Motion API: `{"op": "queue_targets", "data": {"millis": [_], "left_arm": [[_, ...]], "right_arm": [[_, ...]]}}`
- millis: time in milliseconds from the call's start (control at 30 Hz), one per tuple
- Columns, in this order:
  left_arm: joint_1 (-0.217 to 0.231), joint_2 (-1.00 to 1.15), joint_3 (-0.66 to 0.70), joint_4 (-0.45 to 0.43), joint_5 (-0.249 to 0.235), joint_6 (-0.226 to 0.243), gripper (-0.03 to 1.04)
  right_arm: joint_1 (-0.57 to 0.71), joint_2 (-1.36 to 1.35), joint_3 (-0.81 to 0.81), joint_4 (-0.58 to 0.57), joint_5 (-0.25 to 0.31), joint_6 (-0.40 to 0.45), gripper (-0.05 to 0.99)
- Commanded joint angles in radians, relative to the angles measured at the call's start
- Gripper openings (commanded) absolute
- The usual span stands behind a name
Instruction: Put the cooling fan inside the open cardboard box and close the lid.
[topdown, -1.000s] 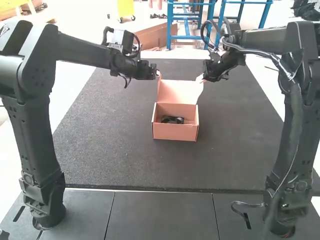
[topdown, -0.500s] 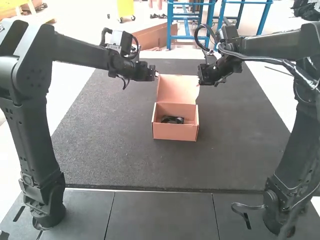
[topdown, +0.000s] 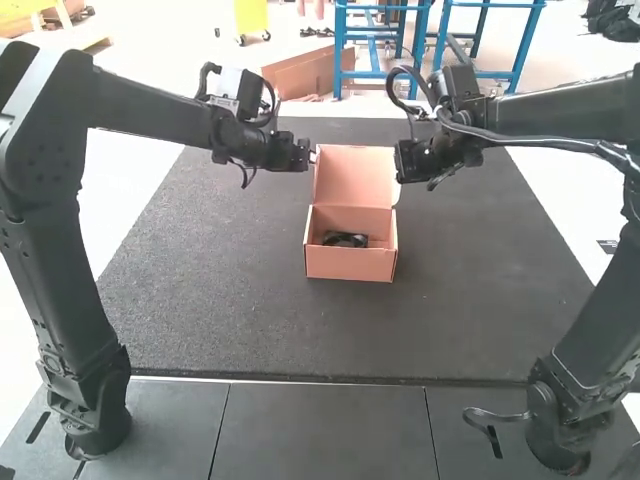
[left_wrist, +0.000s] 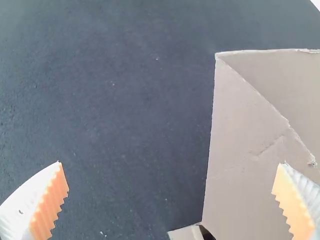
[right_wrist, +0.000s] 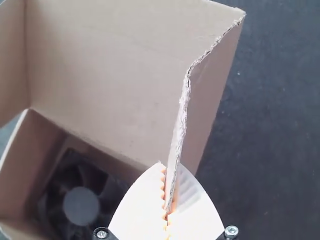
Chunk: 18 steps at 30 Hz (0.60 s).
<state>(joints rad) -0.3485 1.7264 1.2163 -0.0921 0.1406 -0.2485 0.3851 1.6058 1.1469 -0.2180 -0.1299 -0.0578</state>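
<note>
Over the last second my right pincer has moved level along the lid. It is now clenched on the edge of the side flap. My left pincer has kept its place, released, with the opposite flap between its spread fingers. The lid stands upright, so closing is only beginning. The fan already lies flat inside the box on the counter.

Fan half hidden behind box wall, its blades indistinct
</note>
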Motion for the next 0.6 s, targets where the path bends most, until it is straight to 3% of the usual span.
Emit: {"op": "queue_targets", "data": {"millis": [0,567], "left_arm": [[-0.015,-0.044,-0.012,0.011,0.028,-0.005,0.97],[-0.035,-0.091,-0.087,0.028,0.027,-0.012,0.97]], "right_arm": [[0.015,-0.041,-0.029,0.005,0.015,0.015,-0.01],[0.063,-0.099,-0.136,0.057,-0.014,0.05,-0.01]]}}
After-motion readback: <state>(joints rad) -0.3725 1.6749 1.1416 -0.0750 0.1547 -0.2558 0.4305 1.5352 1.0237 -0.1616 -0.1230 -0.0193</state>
